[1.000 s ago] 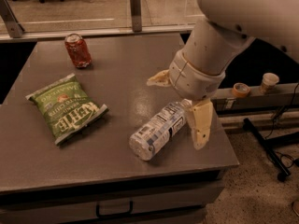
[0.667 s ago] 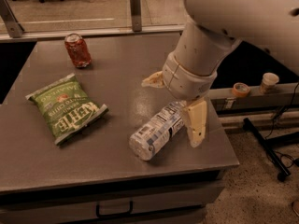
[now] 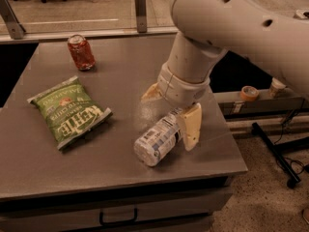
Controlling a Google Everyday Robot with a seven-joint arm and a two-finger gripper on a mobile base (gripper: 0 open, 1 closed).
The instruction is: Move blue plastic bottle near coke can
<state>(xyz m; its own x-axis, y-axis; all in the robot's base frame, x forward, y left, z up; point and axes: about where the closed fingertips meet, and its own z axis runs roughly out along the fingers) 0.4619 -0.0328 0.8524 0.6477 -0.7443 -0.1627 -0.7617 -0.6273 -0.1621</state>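
The blue plastic bottle lies on its side near the front right of the grey table, its base towards the camera. My gripper is open and reaches down over the bottle's far end. One cream finger is beside the bottle on the right and the other finger is behind it on the left. The bottle's cap end is hidden under the wrist. The coke can stands upright at the far left of the table, well away from the bottle.
A green chip bag lies flat at the left, between can and bottle. The table's right edge is close to the gripper. A rail with a roll of tape and a small cup runs to the right. A glass partition stands behind the table.
The arm has shifted a little to the left and lower, bringing the fingers closer around the bottle's far end. The bottle, can and bag have stayed where they were.
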